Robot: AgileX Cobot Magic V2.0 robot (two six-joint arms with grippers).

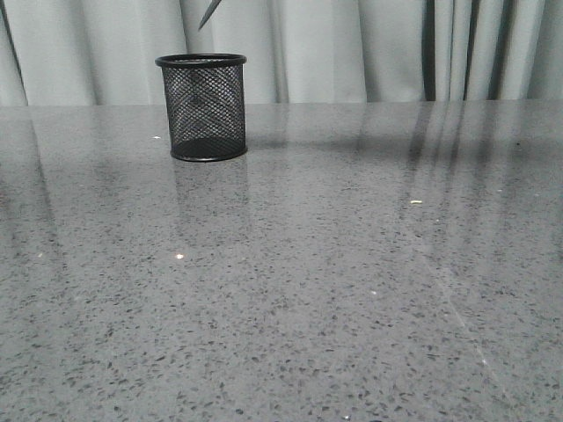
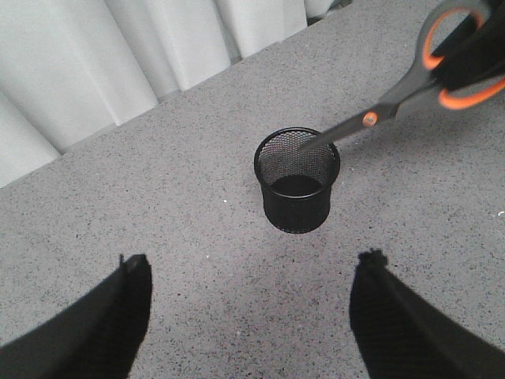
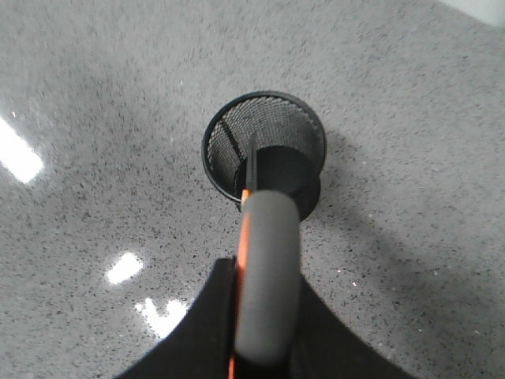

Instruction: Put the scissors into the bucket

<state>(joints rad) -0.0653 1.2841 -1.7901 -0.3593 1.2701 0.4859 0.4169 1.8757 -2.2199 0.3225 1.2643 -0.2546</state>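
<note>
The bucket (image 1: 202, 107) is a black wire-mesh cup standing upright at the far left of the table. The scissors (image 2: 410, 88) hang above it, blades pointing down toward its mouth; only the blade tip (image 1: 209, 12) shows at the top of the front view. My right gripper (image 3: 264, 292) is shut on the scissors' grey-and-orange handle (image 3: 267, 260), up and to the right of the bucket (image 3: 264, 154). My left gripper (image 2: 252, 272) is open and empty, held above the table on the near side of the bucket (image 2: 297, 180).
The grey speckled table (image 1: 334, 281) runs back to a pale curtain (image 1: 352, 48) right behind the bucket. A small light speck (image 1: 416, 202) lies right of centre.
</note>
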